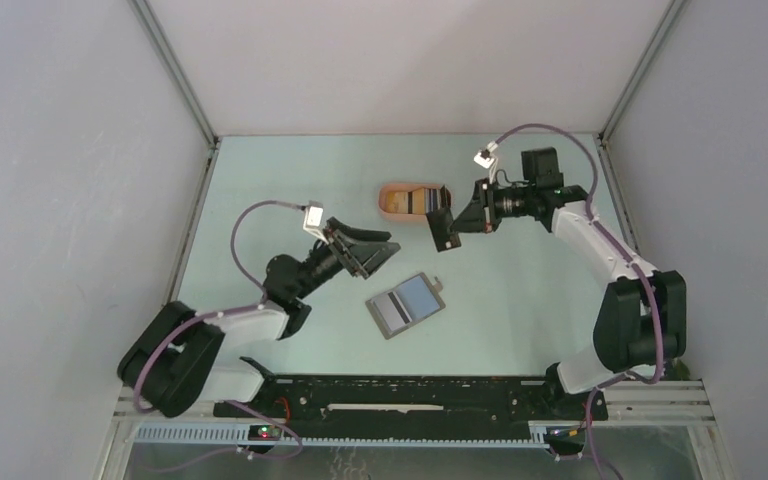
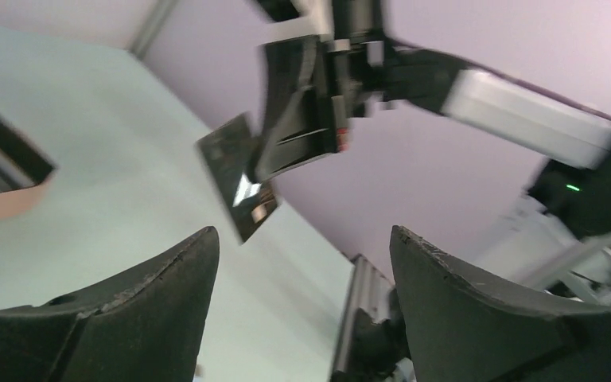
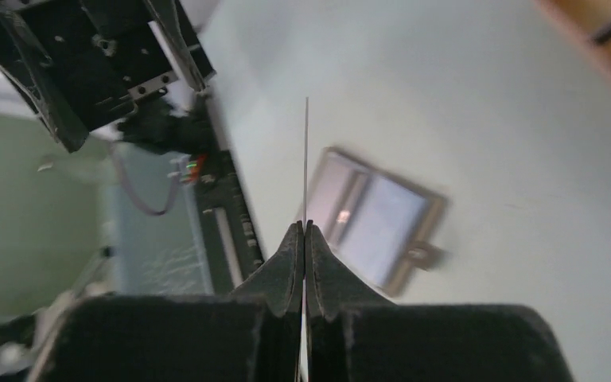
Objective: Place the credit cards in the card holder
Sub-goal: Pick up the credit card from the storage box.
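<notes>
Right gripper [image 3: 305,232] pinches one black card [image 3: 306,159] edge-on, raised beside the pink tray [image 1: 388,190] holding the other cards [image 1: 415,202]. Left gripper [image 1: 368,252], fingers wide, faces it, probably to receive the card. The card holder [image 1: 406,304] lies open between them.

**Two arms, grippers turned toward each other**

The left arm [image 1: 250,320] is bent at the elbow and reaches forward and rightward. The left gripper [image 1: 384,258] has its jaws wide apart with nothing between them. The right arm [image 1: 610,250] arcs inward, its forearm pointing left. The right gripper [image 1: 457,220] has its jaws pressed together on a thin card [image 1: 441,232], which appears edge-on in the right wrist view.
</notes>
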{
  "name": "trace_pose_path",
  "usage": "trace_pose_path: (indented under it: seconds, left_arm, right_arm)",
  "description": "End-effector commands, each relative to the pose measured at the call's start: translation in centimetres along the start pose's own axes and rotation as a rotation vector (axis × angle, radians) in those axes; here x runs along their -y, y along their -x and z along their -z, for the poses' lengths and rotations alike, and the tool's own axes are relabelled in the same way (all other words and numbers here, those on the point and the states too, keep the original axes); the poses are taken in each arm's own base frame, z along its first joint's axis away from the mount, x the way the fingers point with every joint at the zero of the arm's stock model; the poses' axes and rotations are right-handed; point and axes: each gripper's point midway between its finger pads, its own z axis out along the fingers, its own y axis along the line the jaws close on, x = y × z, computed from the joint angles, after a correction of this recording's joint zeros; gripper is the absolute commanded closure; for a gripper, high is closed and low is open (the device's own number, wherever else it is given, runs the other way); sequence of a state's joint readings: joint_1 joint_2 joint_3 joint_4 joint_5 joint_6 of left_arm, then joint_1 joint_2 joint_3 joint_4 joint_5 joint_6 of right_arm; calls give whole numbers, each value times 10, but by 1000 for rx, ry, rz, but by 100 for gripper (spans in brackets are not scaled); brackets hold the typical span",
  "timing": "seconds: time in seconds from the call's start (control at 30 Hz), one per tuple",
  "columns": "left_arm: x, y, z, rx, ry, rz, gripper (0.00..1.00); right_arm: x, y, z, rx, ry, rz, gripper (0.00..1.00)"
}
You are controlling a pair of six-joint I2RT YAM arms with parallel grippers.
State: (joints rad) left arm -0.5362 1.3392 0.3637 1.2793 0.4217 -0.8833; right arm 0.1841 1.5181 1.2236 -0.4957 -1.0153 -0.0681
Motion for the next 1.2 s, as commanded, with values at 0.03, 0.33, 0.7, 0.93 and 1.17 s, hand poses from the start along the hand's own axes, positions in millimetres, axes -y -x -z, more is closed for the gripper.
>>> trace_pose_path:
  seconds: [0.03,0.33,0.7,0.93,1.17]
  left_arm:
    - [52,6,24,106,-109,6,17]
    - [36,-6,46,114,-3,21,27]
    - [44,-16,47,36,-38,-12,47]
    - [33,-30,45,-20,-12,15,55]
    - [37,-31,38,-13,-51,60,74]
  right_arm:
    - [-64,-7,-17,-37,421,-75,100]
    - [-107,-34,-41,-157,605,-39,100]
    - [-115,-51,-61,-236,626,-6,100]
    - [-113,-52,-63,-239,613,6,100]
    - [-105,-57,-68,-254,578,12,100]
